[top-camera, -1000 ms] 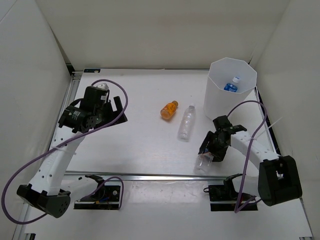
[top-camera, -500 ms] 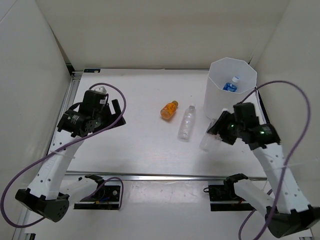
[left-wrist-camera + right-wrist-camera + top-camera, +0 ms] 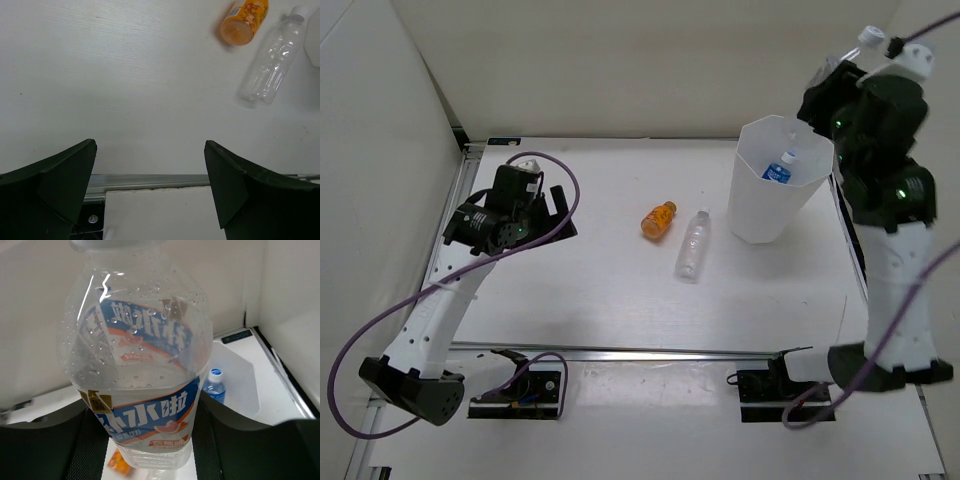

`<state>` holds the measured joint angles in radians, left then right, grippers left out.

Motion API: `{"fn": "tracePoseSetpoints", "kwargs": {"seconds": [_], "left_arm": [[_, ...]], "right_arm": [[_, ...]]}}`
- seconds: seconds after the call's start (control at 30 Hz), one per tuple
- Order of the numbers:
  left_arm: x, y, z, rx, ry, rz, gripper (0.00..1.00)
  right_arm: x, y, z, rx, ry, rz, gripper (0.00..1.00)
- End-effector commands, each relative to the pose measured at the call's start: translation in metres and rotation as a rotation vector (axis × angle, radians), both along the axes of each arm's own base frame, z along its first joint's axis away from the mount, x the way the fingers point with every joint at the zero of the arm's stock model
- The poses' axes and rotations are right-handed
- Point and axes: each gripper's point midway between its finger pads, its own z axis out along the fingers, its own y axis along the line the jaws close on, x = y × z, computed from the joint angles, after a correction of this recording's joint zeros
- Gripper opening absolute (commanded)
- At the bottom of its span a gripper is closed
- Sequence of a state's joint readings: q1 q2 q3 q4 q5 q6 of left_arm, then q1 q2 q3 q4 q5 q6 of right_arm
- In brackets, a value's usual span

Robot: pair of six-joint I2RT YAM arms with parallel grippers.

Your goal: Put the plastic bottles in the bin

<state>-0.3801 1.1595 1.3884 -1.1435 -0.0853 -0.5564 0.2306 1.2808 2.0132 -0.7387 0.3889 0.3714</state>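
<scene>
Clear plastic blue-and-white-labelled bottle (image 3: pixel 140 390) sits clamped in my right jaws, raised high near the tall white faceted bin (image 3: pixel 760 215), my left jaws gaping empty, and I judge an off-centre release could bounce it off the rim onto the surface (image 3: pixel 600 290).

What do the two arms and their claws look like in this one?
Both arms have white links with black joint housings: left arm, right arm. A purple cable loops loosely along each. The right arm's black housings show small green lights. The left claw and right claw have broad, matte black, wedge-shaped fingers. No markings are legible.
</scene>
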Motion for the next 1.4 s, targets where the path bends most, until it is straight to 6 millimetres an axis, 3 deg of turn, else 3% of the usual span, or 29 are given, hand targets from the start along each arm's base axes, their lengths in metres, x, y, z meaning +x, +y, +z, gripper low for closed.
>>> {"fn": "tracePoseSetpoints", "kwargs": {"seconds": [0.0, 0.03, 0.1, 0.13, 0.2, 0.23, 0.27, 0.3, 0.37, 0.53, 0.57, 0.6, 0.7, 0.73, 0.77, 0.8, 0.83, 0.87, 0.9, 0.93, 1.0, 1.03, 1.1, 1.13, 1.2, 1.27, 1.37], "left_arm": [[0.009, -0.013, 0.024, -0.042, -0.056, -0.060, 1.00], [0.012, -0.015, 0.028, -0.044, -0.062, -0.060, 1.00], [0.013, -0.019, 0.029, -0.059, -0.056, -0.075, 1.00], [0.016, -0.022, 0.028, -0.067, -0.055, -0.082, 1.00], [0.019, -0.027, 0.031, -0.085, -0.059, -0.097, 1.00], [0.020, -0.028, 0.029, -0.082, -0.051, -0.097, 1.00], [0.023, -0.029, 0.034, -0.089, -0.069, -0.097, 1.00], [0.027, -0.027, 0.031, -0.086, -0.060, -0.060, 1.00], [0.033, -0.025, 0.025, -0.073, -0.059, -0.036, 1.00], [0.063, -0.051, 0.030, -0.179, -0.085, -0.093, 1.00], [0.075, -0.050, 0.042, -0.220, -0.106, -0.093, 1.00], [0.088, -0.056, 0.035, -0.229, -0.083, -0.129, 1.00], [0.119, -0.076, 0.054, -0.289, -0.122, -0.193, 1.00], [0.136, -0.086, 0.034, -0.285, -0.071, -0.225, 1.00], [0.146, -0.099, 0.034, -0.316, -0.067, -0.283, 1.00], [0.162, -0.106, 0.056, -0.329, -0.115, -0.309, 1.00], [0.183, -0.121, 0.020, -0.316, -0.034, -0.338, 1.00], [0.192, -0.132, 0.014, -0.328, -0.006, -0.359, 1.00], [0.200, -0.136, 0.034, -0.333, -0.028, -0.378, 1.00], [0.217, -0.142, -0.010, -0.320, 0.066, -0.363, 1.00], [0.222, -0.149, -0.035, -0.306, 0.115, -0.361, 1.00], [0.211, -0.157, -0.069, -0.276, 0.183, -0.377, 1.00], [0.213, -0.165, -0.073, -0.259, 0.162, -0.398, 1.00], [0.213, -0.170, -0.094, -0.250, 0.209, -0.400, 1.00], [0.214, -0.189, -0.095, -0.251, 0.191, -0.435, 1.00], [0.220, -0.196, -0.102, -0.243, 0.173, -0.439, 1.00], [0.214, -0.213, -0.110, -0.232, 0.167, -0.469, 1.00]], "right_arm": [[0.066, -0.015, -0.023, -0.115, 0.048, -0.079, 0.42], [0.085, -0.021, -0.030, -0.108, 0.067, -0.093, 0.42], [0.104, -0.023, -0.042, -0.092, 0.100, -0.086, 0.44], [0.118, -0.030, -0.058, -0.084, 0.140, -0.095, 0.44], [0.123, -0.044, -0.070, -0.025, 0.181, -0.130, 0.48], [0.126, -0.045, -0.077, -0.006, 0.200, -0.124, 0.69], [0.127, -0.047, -0.084, 0.015, 0.215, -0.120, 0.79], [0.123, -0.052, -0.094, 0.050, 0.241, -0.125, 0.85], [0.119, -0.042, -0.097, 0.077, 0.251, -0.052, 1.00], [0.084, -0.026, -0.064, 0.129, 0.173, 0.042, 1.00], [0.078, -0.021, -0.064, 0.133, 0.175, 0.069, 1.00], [0.065, -0.015, -0.050, 0.147, 0.139, 0.098, 1.00], [0.038, 0.007, -0.047, 0.182, 0.133, 0.215, 1.00], [0.030, 0.012, -0.049, 0.206, 0.146, 0.237, 1.00], [0.015, 0.017, -0.046, 0.219, 0.138, 0.263, 1.00], [0.008, 0.027, -0.057, 0.233, 0.175, 0.316, 1.00], [0.001, 0.030, -0.061, 0.237, 0.186, 0.336, 1.00], [-0.011, 0.032, -0.058, 0.236, 0.172, 0.349, 1.00], [-0.017, 0.033, -0.064, 0.248, 0.189, 0.346, 1.00], [-0.024, 0.033, -0.076, 0.252, 0.209, 0.344, 1.00], [-0.030, 0.033, -0.087, 0.256, 0.229, 0.342, 1.00], [-0.036, 0.035, -0.097, 0.263, 0.252, 0.349, 1.00], [-0.040, 0.035, -0.098, 0.262, 0.249, 0.350, 1.00], [-0.042, 0.035, -0.102, 0.264, 0.261, 0.348, 1.00], [-0.043, 0.035, -0.099, 0.252, 0.251, 0.351, 1.00], [-0.043, 0.032, -0.100, 0.241, 0.266, 0.340, 1.00], [-0.041, 0.030, -0.098, 0.218, 0.263, 0.333, 1.00]]}}
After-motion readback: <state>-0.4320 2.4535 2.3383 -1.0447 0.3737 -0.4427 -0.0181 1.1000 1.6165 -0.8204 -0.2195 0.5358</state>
